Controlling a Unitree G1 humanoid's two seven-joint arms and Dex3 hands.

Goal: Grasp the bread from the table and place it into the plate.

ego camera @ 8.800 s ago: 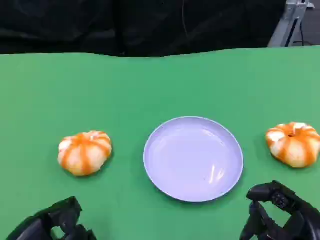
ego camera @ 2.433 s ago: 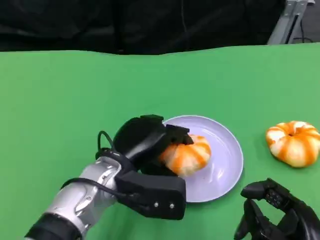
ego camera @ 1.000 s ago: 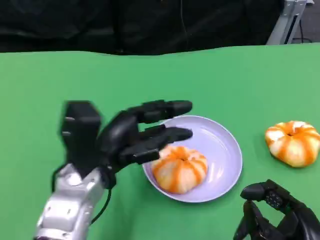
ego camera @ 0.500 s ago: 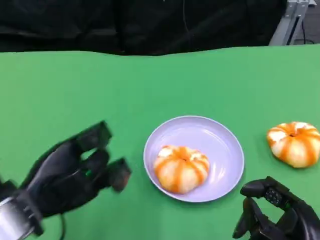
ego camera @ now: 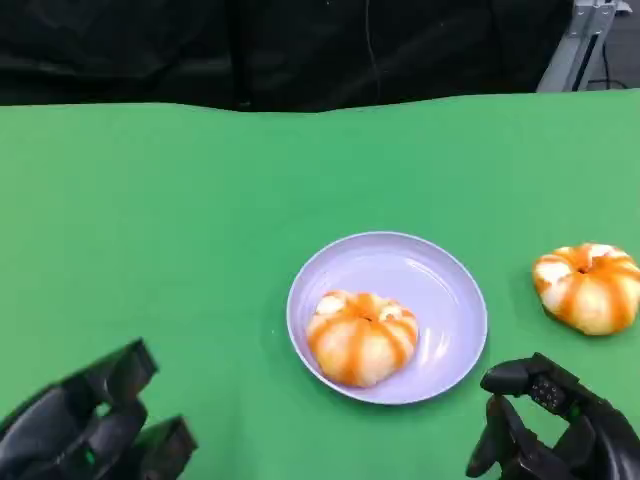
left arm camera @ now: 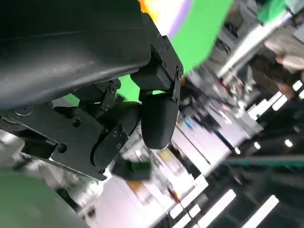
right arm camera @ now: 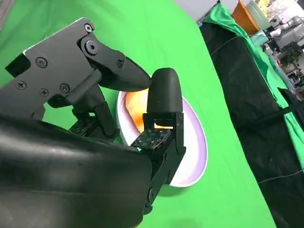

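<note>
Green table [ego camera: 200,200] with a lavender plate [ego camera: 440,275] at centre. One bread [ego camera: 361,336] lies in the plate, toward its near left part. A second bread [ego camera: 589,287] rests on the table, well apart to the right of the plate. The left hand [ego camera: 95,430], at lower left, holds nothing, fingers apart. The right hand [ego camera: 555,425], at lower right, appears empty with fingers loosely spread, though partly cut off by the frame.
</note>
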